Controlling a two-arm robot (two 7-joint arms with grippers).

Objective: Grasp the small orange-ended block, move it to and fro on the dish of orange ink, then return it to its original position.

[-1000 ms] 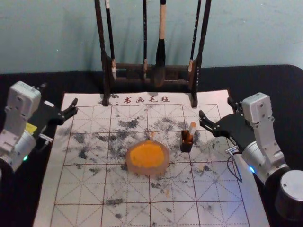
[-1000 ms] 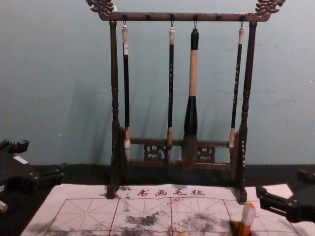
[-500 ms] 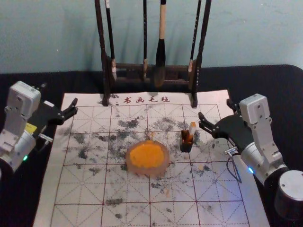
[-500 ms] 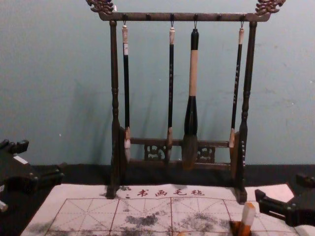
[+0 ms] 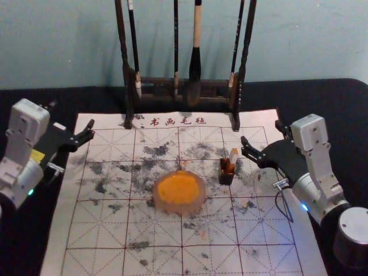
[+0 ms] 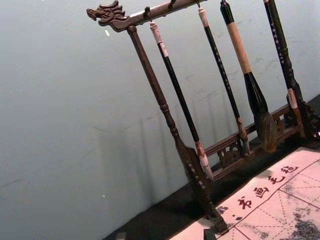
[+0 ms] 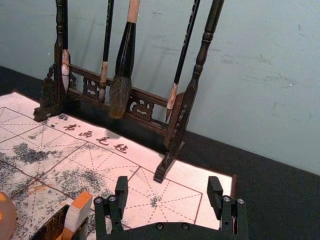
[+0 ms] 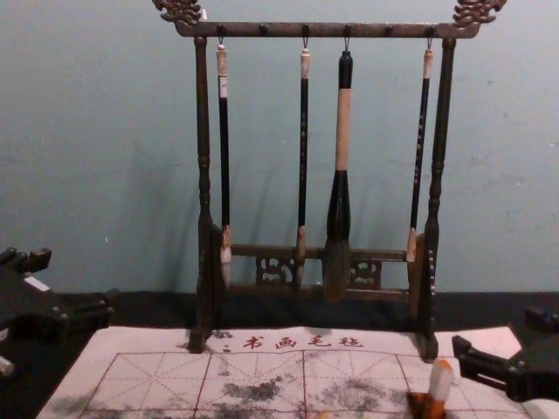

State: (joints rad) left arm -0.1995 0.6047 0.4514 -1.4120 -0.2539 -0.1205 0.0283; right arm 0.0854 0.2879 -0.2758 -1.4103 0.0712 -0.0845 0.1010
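Observation:
In the head view the right gripper (image 5: pixel 262 133) stands open over the mat's right side, to the right of the small block (image 5: pixel 233 154). That white, orange-ended block leans upright in a small dark holder (image 5: pixel 226 177). The round dish (image 5: pixel 197 204) of orange ink lies left of the holder. The right wrist view has the right gripper (image 7: pixel 168 187) with its jaws wide apart and nothing between them, and the block (image 7: pixel 78 212) off to one side. Over the mat's left edge, the left gripper (image 5: pixel 72 115) is parked open; its tips enter the left wrist view (image 6: pixel 165 235).
A dark wooden rack (image 5: pixel 126 92) with hanging brushes (image 5: pixel 195 69) stands at the back edge of the mat. The gridded, ink-stained mat (image 5: pixel 98 230) lies on a black cloth (image 5: pixel 322 109), with a wall (image 5: pixel 310 40) behind.
The right gripper has shifted slightly downward since a second ago and now stands almost still. The left arm, block, holder and dish have kept their places.

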